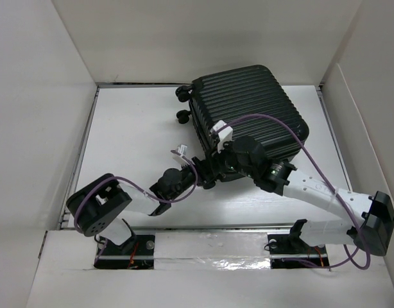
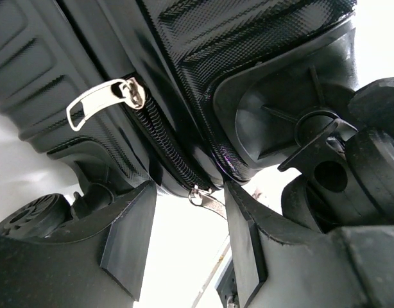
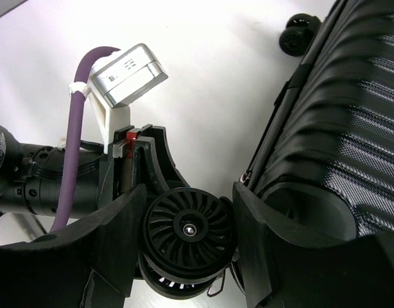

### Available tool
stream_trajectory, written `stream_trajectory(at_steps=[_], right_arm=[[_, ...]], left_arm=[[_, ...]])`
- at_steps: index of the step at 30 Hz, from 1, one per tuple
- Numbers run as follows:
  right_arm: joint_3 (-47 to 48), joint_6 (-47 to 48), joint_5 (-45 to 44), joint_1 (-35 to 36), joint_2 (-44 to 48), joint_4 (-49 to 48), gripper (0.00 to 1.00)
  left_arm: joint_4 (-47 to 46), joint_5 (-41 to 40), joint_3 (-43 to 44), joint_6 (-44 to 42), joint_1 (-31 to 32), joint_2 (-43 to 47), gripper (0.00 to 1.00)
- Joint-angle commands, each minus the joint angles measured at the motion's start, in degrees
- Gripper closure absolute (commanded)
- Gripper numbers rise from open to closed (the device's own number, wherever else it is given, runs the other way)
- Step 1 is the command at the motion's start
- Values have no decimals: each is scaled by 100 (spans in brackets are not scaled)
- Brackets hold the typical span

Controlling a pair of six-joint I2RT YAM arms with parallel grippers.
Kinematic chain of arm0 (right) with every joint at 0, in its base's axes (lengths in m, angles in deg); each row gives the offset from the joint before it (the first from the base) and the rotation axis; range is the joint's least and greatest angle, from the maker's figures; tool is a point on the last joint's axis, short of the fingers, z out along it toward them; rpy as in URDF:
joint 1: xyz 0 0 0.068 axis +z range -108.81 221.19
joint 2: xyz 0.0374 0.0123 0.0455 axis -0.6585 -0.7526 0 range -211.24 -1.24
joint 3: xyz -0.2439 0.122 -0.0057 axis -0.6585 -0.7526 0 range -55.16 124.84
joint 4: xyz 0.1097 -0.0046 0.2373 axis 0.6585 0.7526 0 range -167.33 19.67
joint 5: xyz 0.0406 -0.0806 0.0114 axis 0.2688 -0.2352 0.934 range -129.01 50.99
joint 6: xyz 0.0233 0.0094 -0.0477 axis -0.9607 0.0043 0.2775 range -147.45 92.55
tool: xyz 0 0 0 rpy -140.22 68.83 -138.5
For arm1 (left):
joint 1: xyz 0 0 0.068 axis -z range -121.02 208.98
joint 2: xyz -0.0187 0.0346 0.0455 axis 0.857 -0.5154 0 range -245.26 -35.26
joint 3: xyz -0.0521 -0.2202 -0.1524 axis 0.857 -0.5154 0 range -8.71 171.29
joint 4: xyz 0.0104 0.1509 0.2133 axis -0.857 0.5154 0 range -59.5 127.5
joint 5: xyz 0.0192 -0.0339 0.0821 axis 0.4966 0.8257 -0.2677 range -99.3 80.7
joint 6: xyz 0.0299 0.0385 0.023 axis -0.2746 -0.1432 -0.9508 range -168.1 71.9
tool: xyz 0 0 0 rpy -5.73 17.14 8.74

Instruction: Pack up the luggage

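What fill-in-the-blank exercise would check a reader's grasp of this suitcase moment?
1. The luggage lying on the table is coloured ____.
2. The right gripper has a suitcase ____ between its fingers.
3. The left gripper stands ____ around a small zipper pull.
4. Both arms carry ____ cables.
Missing words: black; wheel; open; purple.

Overhead, luggage (image 1: 248,109) near corner (perhaps a wheel) hidden under right arm (image 1: 312,188).
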Motion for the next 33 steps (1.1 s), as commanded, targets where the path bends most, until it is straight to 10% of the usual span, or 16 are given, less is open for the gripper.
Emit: stream_trajectory(at_steps=[1,33], right_arm=[[318,-68,1022,338,-213,-180,89],[-112,-244,2236,399,217,-382,89]], left_arm=[[-1721,122,-84,39,66,403,56],[-1176,-406,99,-725,892,826,64]])
